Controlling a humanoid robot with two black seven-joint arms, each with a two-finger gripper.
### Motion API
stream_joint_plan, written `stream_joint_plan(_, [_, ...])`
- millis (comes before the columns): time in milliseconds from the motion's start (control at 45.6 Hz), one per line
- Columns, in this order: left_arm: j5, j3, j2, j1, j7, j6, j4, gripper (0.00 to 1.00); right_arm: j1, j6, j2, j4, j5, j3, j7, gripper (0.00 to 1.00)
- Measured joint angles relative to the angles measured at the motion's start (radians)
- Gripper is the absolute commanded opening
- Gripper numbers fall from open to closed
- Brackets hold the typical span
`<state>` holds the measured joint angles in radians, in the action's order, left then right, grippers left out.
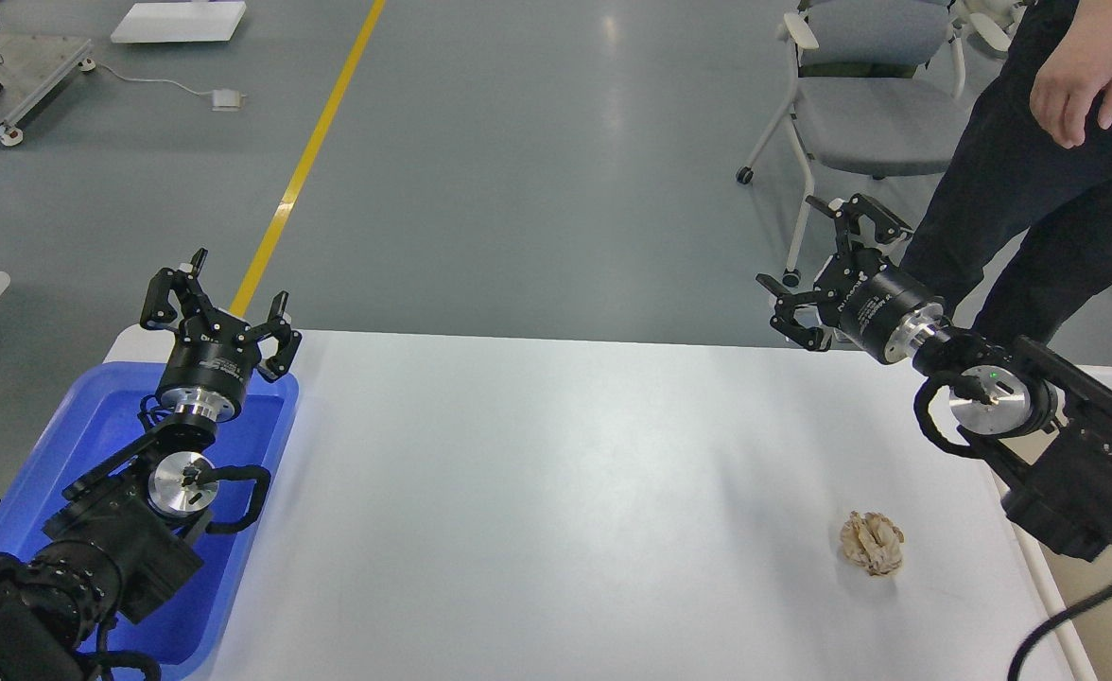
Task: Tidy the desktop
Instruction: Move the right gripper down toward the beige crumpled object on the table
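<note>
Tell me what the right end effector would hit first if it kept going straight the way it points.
Probably nothing nearby: the right end effector points up-left, past the desktop's far edge toward open grey floor. Depth is unclear from one view.

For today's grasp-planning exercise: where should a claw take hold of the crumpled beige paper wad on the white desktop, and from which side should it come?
Grip the crumpled paper wad across its middle, coming straight down from above. It lies loose on the flat desktop with nothing beside it, and its lumpy, roughly round shape offers no handle or edge. The right claw, open, is probably the nearer one.
</note>
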<state>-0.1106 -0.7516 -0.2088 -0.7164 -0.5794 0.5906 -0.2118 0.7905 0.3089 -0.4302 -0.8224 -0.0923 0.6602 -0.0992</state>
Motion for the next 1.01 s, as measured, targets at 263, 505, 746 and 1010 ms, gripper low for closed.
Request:
stream_joint_plan(263, [0.000,0.000,0.000,0.000,0.001,0.000,0.000,1.00,-0.035,-0.016,-0.177,-0.322,-0.312,-0.061,0.000,1.00])
stream_joint_plan(505, [0.000,-0.001,-0.001,0.000,0.001,0.000,0.000,1.00,0.046,-0.042,-0.307,-0.450,-0.560,-0.250,-0.002,1.00])
stream_joint_plan(746, [0.000,-0.001,0.000,0.000,0.001,0.000,-0.001,1.00,0.089,-0.178,-0.369,-0.502,-0.846,-0.479,-0.011,1.00])
stream_joint_plan(1010, [0.000,-0.001,0.000,0.000,0.001,0.000,-0.001,1.00,0.099,-0.363,-0.383,-0.458,-1.107,-0.659,-0.033,0.99])
